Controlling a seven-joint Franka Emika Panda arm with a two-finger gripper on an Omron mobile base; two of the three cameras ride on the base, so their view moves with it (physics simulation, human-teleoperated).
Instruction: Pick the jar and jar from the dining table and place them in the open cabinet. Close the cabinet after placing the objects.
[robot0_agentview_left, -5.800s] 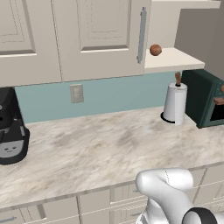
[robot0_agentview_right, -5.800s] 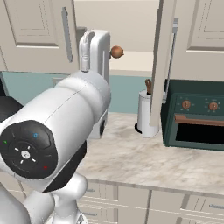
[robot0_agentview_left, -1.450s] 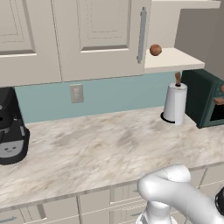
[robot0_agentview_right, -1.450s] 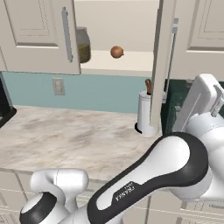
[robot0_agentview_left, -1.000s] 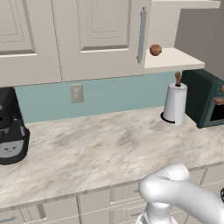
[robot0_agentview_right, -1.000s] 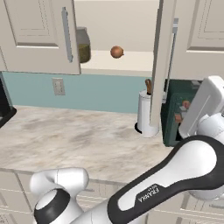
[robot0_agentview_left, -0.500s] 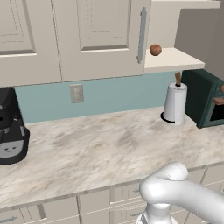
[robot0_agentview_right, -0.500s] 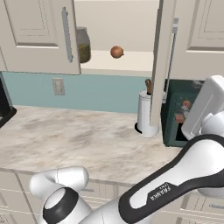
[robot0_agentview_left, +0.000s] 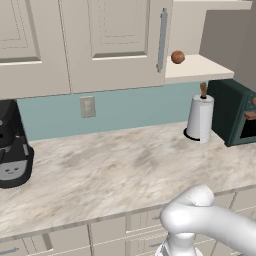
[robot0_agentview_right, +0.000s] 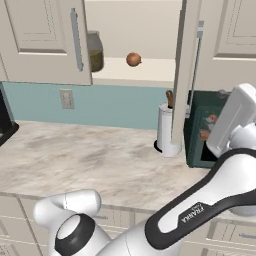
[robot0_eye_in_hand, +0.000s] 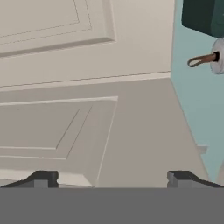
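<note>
Facing cabinet (robot0_eye_in_hand: 87, 65) door, gripper (robot0_eye_in_hand: 113, 178) spread empty, paper towel roll (robot0_agentview_right: 167, 129) nearby

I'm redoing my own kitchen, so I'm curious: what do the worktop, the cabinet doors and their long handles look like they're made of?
The worktop looks like polished beige marble or stone, judging by its grey veining. The cabinet doors look like painted wood, matte cream with raised panels. The handles seem to be brushed metal: silver-grey with a soft sheen. It is all rendered, so these are guesses.
</note>
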